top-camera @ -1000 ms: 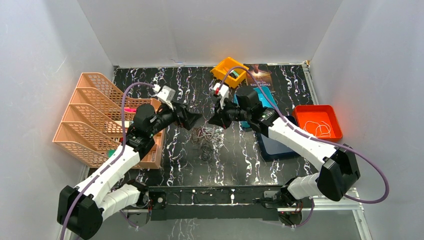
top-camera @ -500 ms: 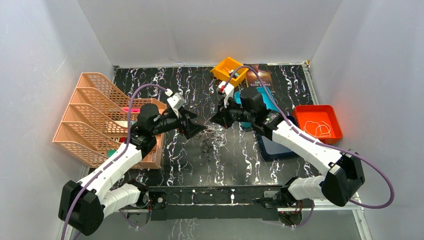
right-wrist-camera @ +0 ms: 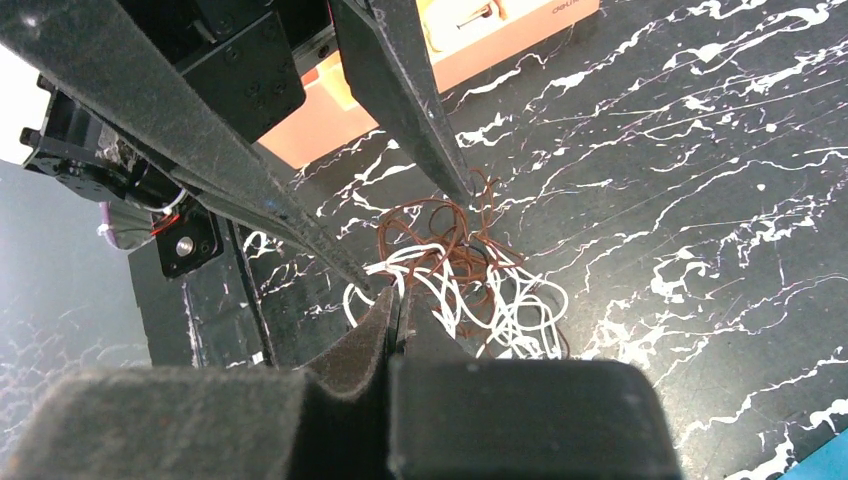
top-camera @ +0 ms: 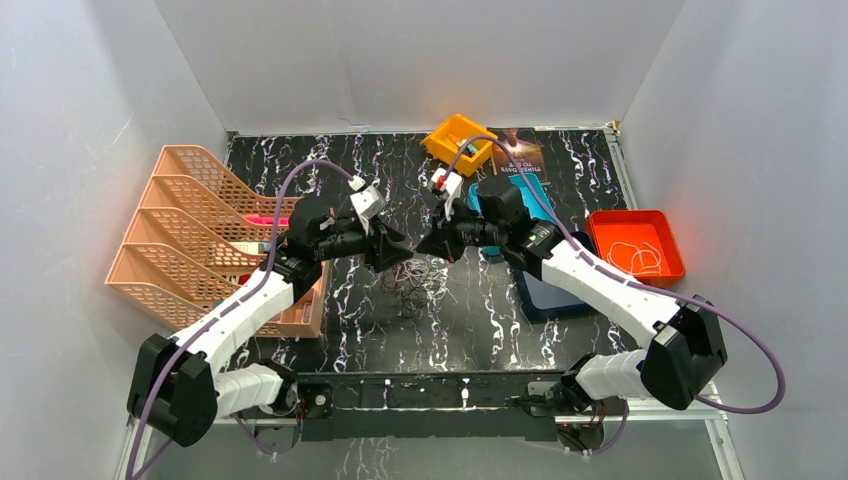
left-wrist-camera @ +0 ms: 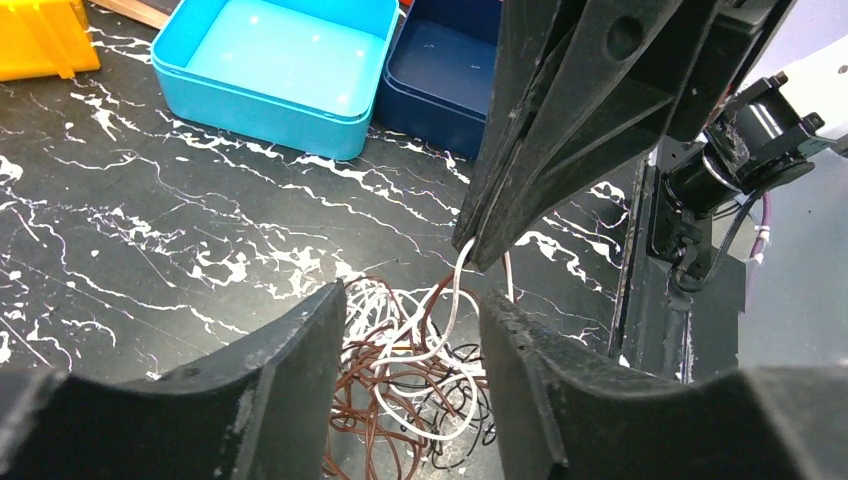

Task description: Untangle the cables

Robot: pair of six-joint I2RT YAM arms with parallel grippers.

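Note:
The cables (top-camera: 415,280) are a small clump of thin white, reddish-brown and black cords on the black marbled table, also seen in the left wrist view as cables (left-wrist-camera: 420,370) and in the right wrist view as cables (right-wrist-camera: 470,270). My right gripper (top-camera: 425,248) hangs high above the clump, shut on a white cable loop that rises to its tips (left-wrist-camera: 470,252); its jaws (right-wrist-camera: 395,295) are pressed together. My left gripper (top-camera: 405,252) faces it closely, and its jaws (left-wrist-camera: 412,298) stand apart on either side of the raised loops without pinching them.
Peach letter trays (top-camera: 190,230) stand at the left. A yellow bin (top-camera: 458,140) sits at the back. A turquoise box (left-wrist-camera: 280,70) and a navy box (left-wrist-camera: 440,80) lie behind the right arm. A red tray (top-camera: 600,225) at the right holds a white cord.
My left gripper has moved closer to the right gripper's tips and its jaws have narrowed around the lifted loops. The right gripper stays shut on the white cable, barely shifted.

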